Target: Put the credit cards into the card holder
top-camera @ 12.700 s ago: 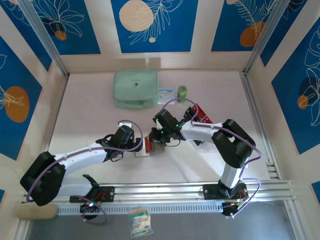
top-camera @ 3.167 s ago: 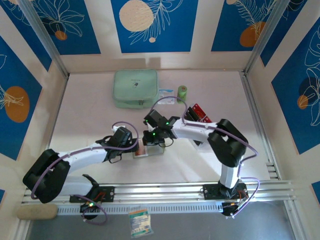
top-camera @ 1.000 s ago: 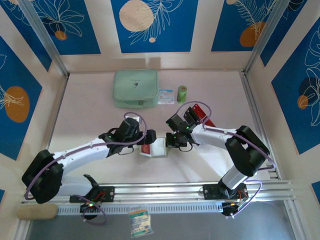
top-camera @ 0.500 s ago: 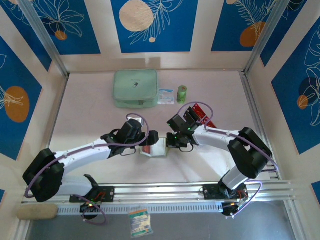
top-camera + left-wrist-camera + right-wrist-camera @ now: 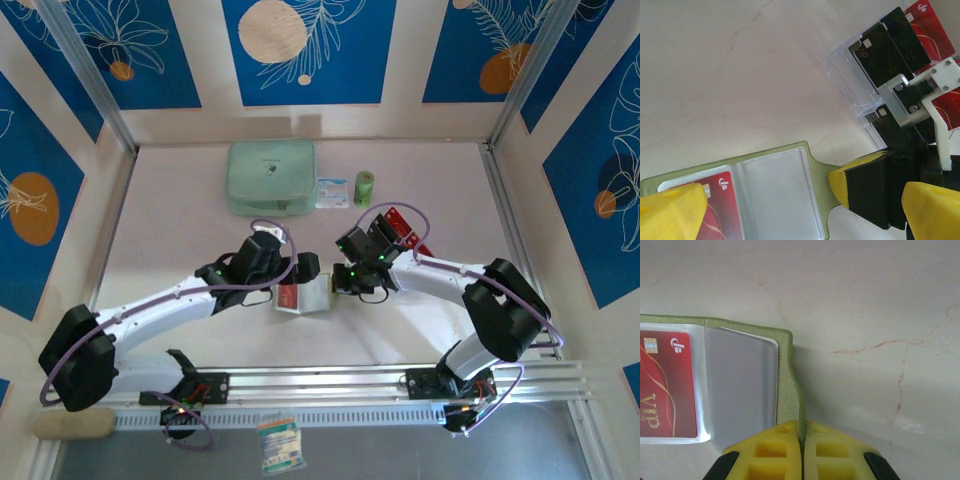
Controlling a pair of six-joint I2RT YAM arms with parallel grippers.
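Observation:
The olive-green card holder (image 5: 318, 298) lies open on the table, with a red credit card (image 5: 715, 210) in its left clear sleeve and the right sleeve (image 5: 772, 192) bare. My right gripper (image 5: 801, 436) is shut on the holder's green tab (image 5: 832, 175) at its right edge. My left gripper (image 5: 802, 212) hangs open well above the holder, one fingertip (image 5: 670, 210) over the red card and the other beyond the tab. More credit cards, black (image 5: 887, 47) and red (image 5: 935, 25), stand in a clear acrylic rack (image 5: 400, 228) behind my right gripper (image 5: 344, 284).
A pale mint zip pouch (image 5: 270, 177) lies at the back, with a small packet (image 5: 331, 192) and a green roll (image 5: 365, 187) to its right. The aluminium rail (image 5: 320, 380) with both arm bases runs along the near edge.
My left gripper has shifted slightly right and away, over the open holder, still open. My right gripper has kept its hold on the tab.

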